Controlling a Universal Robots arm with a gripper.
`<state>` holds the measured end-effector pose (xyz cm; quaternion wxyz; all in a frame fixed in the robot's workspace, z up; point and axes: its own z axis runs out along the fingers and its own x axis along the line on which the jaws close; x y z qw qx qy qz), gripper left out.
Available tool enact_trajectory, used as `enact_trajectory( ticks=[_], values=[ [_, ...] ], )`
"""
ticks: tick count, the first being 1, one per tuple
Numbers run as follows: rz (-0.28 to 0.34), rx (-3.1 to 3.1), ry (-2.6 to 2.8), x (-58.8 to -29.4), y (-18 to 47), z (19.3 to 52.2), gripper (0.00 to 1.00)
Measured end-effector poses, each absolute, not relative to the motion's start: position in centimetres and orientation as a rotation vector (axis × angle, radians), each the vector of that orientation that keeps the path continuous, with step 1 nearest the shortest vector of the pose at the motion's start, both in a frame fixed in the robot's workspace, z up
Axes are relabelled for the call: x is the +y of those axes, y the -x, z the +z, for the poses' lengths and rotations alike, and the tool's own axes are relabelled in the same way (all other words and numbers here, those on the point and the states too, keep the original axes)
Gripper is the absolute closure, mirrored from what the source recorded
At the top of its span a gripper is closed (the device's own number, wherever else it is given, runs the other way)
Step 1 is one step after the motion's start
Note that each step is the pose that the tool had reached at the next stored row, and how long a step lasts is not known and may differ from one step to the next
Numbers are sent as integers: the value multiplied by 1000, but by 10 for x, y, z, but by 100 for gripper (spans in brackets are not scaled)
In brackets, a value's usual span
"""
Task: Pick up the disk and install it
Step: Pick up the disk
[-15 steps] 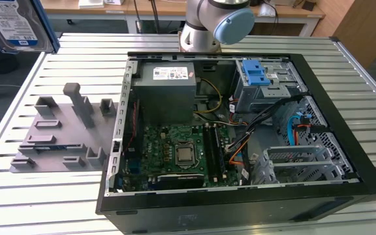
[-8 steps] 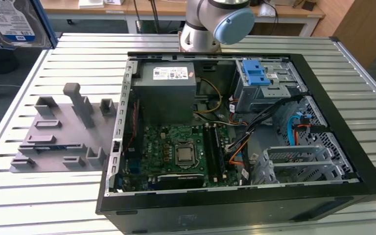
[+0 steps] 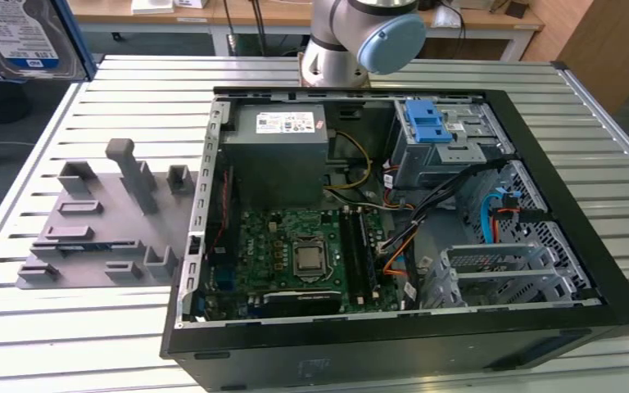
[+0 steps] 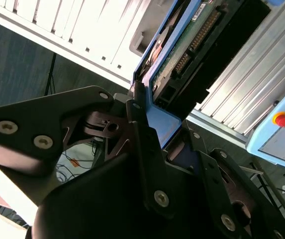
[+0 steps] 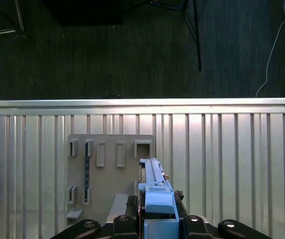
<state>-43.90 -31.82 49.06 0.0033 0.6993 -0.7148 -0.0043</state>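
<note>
The slatted metal bench (image 3: 52,327) carries an open computer case (image 3: 402,360) laid on its side, probably so that its inside faces upward and can be reached from above. The arm (image 3: 364,37) stands at the bench's far edge. On the exterior view's left of the case lies a grey slotted holder plate (image 3: 85,246), whose upright slots look made to stand parts on edge for an easy grasp. Inside the case, a silver cage with a blue latch (image 3: 435,135) sits in the far corner. The disk (image 3: 14,37) is in the air, well apart from the case; the first wrist view places it edge-on (image 5: 154,196) above the holder plate. The end effector (image 4: 166,137) is clenched on the disk's blue carrier frame, which likely keeps pressure off the drive itself.
</note>
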Motion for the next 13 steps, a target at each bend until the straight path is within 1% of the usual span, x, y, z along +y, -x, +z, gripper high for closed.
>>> enact_trajectory(
  ticks=[13],
  values=[
    [-13, -2241, -2193, -318, 432, 491, 64]
  ],
)
